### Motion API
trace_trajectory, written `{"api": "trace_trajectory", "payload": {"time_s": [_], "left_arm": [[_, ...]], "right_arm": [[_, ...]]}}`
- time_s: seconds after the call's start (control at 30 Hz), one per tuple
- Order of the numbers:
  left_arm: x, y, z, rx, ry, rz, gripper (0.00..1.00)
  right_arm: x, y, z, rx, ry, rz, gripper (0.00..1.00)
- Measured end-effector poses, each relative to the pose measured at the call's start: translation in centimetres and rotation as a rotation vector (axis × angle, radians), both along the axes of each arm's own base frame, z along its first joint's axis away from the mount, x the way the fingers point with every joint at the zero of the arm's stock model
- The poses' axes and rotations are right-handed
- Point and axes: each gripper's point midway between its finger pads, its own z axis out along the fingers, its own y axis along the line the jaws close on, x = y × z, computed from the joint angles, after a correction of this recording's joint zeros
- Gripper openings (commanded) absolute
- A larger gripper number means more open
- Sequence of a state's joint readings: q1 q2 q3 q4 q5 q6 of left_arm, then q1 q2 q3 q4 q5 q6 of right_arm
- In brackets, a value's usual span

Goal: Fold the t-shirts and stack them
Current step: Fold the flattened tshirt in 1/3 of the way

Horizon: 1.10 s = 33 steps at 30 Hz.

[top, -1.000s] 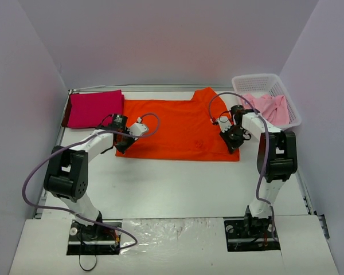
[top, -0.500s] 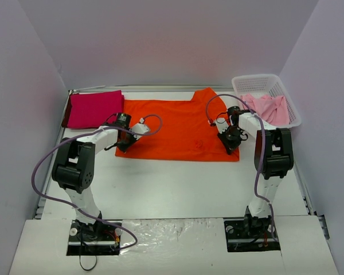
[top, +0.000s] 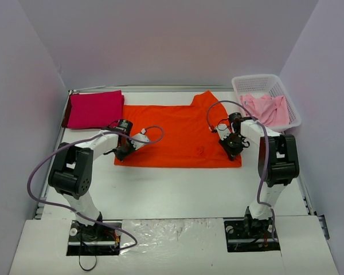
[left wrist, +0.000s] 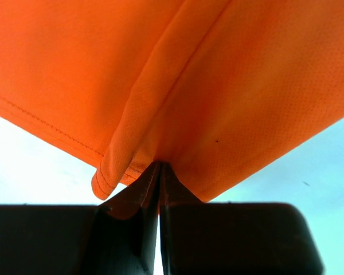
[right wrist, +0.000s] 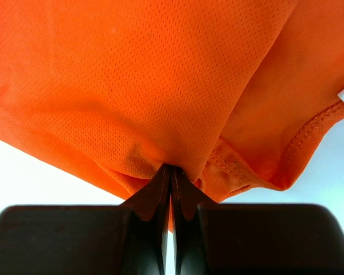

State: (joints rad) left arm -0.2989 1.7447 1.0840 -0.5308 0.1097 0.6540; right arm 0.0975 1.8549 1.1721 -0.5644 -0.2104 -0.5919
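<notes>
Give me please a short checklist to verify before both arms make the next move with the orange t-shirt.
1. The left gripper is shut on the orange t-shirt at its left side: ok.
2. The right gripper is shut on it at its right side: ok.
3. The shirt lies spread flat between the two grips: ok.
4. The magenta t-shirt lies apart from the orange one's far left edge: cannot tell, they are very close.
5. The pale pink t-shirt is inside the basket, out of the way: ok.
</notes>
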Motion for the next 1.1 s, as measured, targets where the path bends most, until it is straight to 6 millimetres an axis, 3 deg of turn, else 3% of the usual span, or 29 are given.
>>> {"api": "trace_trajectory", "payload": {"time_s": [0.43, 0.77, 0.93, 1.07, 1.1], "left_arm": [[-8.1, -2.1, -0.1, 0.063, 0.247, -0.171, 0.02], [-12.7, -2.2, -0.2, 0.075, 0.408, -0.224, 0.02], [-14.7, -2.0, -0.4, 0.072, 0.48, -0.235, 0.02], [-15.1, -2.4, 0.3, 0.044, 0.489, -0.238, 0.02], [-15.1, -2.6, 0.9, 0.034, 0.486, -0.239, 0.02]], "right_arm": [[-4.6, -1.0, -0.2, -0.096, 0.085, 0.04, 0.0], [-7.8, -1.6, -0.2, -0.167, 0.189, 0.082, 0.01], [-9.4, -1.6, -0.1, -0.182, 0.249, 0.104, 0.13], [-9.5, -1.3, 0.1, -0.175, 0.274, 0.111, 0.21], [-9.3, -1.1, 0.2, -0.166, 0.273, 0.11, 0.28]]}}
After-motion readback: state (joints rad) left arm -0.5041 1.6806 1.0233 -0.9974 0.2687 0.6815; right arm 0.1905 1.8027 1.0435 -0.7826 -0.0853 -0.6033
